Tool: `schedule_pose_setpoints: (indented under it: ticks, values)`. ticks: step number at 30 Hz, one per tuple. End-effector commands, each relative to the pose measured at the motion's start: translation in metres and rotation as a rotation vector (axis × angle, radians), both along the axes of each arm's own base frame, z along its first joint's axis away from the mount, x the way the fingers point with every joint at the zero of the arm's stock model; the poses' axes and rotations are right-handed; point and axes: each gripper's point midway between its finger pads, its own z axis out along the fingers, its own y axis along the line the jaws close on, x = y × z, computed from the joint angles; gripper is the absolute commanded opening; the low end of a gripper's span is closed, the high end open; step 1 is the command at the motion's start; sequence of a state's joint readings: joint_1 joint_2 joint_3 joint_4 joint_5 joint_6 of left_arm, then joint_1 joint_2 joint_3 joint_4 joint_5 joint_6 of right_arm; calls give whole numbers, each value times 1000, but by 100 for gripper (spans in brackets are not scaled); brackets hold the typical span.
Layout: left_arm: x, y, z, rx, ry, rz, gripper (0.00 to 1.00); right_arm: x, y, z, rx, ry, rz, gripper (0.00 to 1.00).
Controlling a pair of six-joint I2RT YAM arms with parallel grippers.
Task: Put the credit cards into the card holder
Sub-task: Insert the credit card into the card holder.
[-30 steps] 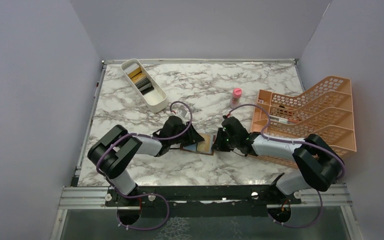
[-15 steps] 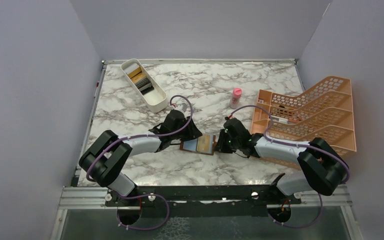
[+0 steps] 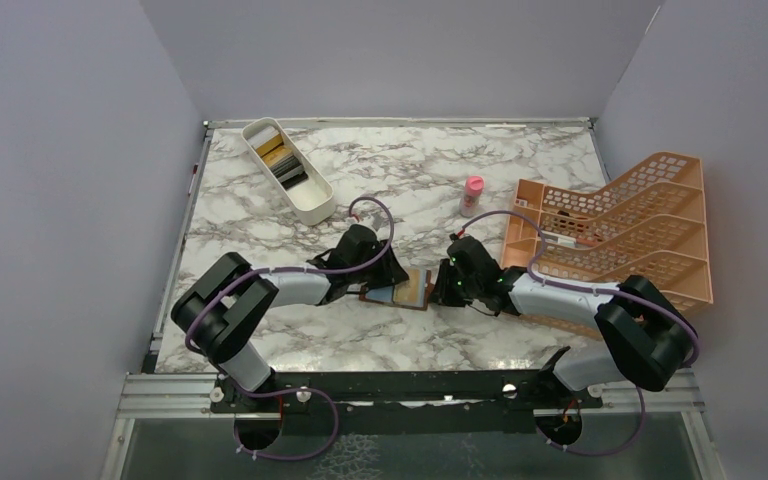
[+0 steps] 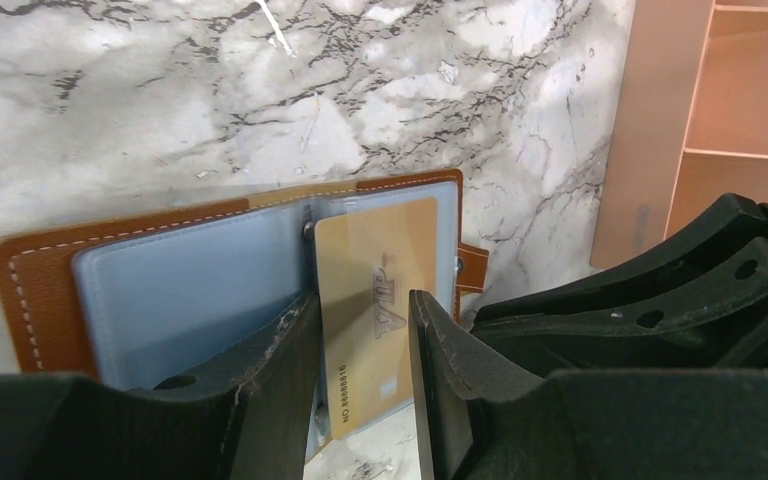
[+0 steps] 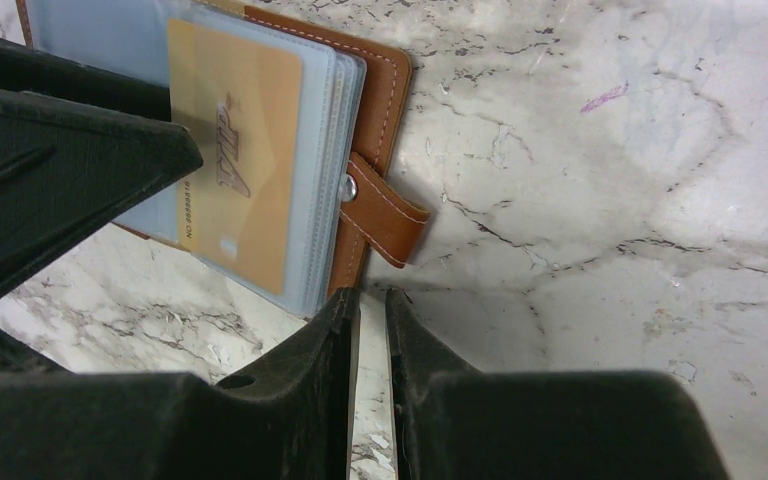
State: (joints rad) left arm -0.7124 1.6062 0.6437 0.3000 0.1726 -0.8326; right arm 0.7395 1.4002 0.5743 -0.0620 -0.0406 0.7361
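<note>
Your left gripper (image 4: 365,310) is parted, fingers flanking the gold card (image 4: 375,280) in the open card holder (image 4: 160,290). Your right gripper (image 5: 368,300) is a narrow empty slit, strap (image 5: 385,215) just ahead.

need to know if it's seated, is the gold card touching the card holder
Touching. The right wrist view shows the gold card tucked under a clear sleeve of the open card holder.

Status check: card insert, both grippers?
Left gripper open, straddling gold card. Card sits in open card holder, in its clear sleeve. Right gripper nearly shut at holder's edge, grip unclear. Nothing in the way.
</note>
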Motion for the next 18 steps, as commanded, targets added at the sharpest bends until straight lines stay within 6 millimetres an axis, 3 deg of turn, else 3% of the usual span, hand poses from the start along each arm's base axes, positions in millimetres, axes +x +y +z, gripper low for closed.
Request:
schedule_pose_setpoints:
  ticks: [1,7,13,18]
  values:
    - [0,-16,11,-49,-23,-32,40,-3,-4,-4,-15,2,-4,21]
    - [-7,-27,25,-78,-42,-50,40,-2,-1,-11,-16,15,-1,19]
    - [-17,-28,9,-54,-2,-43,40,3,7,-7,15,5,-1,19]
    - [-15,-34,19,-71,-28,-49,40,0,11,-3,43,8,8,19]
